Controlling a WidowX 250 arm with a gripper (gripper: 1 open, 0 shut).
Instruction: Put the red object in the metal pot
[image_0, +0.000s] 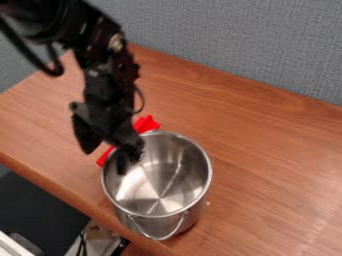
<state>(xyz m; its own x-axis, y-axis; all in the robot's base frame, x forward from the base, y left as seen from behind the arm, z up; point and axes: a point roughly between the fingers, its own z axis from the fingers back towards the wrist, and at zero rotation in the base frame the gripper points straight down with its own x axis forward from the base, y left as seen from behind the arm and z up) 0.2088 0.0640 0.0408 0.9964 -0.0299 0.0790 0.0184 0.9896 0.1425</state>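
The red object (144, 125) lies on the wooden table just left of the metal pot (201, 195), mostly hidden beneath my gripper; only its ends show on either side. The gripper (110, 150) points down over the block with its dark fingers (84, 138) spread wide, so it is open. Motion blur hides whether the fingers touch the block. The shiny pot stands upright near the table's front edge with nothing visible inside.
The wooden table (254, 120) stretches back and right to a grey wall. Its front edge runs close beside the pot, with a drop to the dark floor below. The black arm (80, 40) and its cables reach in from the upper left.
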